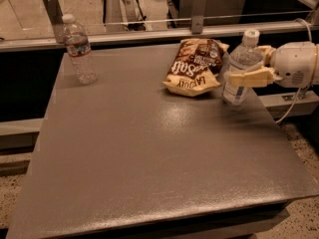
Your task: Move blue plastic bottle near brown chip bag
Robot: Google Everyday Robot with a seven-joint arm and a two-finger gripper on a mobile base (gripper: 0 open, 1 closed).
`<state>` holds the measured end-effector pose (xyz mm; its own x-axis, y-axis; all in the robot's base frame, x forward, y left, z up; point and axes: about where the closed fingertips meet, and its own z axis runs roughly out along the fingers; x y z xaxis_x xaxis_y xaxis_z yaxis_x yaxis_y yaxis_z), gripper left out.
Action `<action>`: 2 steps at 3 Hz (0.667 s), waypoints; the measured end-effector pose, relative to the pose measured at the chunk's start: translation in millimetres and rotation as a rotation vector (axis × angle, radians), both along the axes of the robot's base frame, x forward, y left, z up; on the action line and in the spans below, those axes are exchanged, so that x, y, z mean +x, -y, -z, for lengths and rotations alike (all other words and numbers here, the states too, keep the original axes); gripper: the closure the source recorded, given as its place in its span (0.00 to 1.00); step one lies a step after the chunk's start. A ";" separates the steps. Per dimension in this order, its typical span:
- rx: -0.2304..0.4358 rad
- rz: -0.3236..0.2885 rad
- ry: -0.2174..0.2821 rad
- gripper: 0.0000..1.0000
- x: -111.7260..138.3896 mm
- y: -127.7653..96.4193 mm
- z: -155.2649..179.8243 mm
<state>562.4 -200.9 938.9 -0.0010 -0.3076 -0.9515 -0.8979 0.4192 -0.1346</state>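
The blue plastic bottle (pixel 244 57) stands upright at the table's right side, just right of the brown chip bag (pixel 193 66). It has a white cap and a pale label. My gripper (pixel 240 71) reaches in from the right and is shut on the bottle's middle, with one cream finger (pixel 249 77) across its front. The bottle's base is at the table surface or just above it; I cannot tell which. The chip bag lies flat with its yellow band toward me. A narrow gap separates bag and bottle.
A slimmer clear bottle (pixel 79 49) with a red-marked label stands at the table's far left corner. The grey table (pixel 149 153) stretches toward me. A metal rail (pixel 149 34) runs along the far edge. The table's right edge is close to the gripper.
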 end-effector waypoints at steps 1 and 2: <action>0.007 0.007 -0.018 0.82 16.1 3.6 11.1; 0.010 0.008 -0.031 0.59 23.5 4.7 19.5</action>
<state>585.9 -205.5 919.4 -0.0326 -0.2977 -0.9541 -0.8982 0.4275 -0.1027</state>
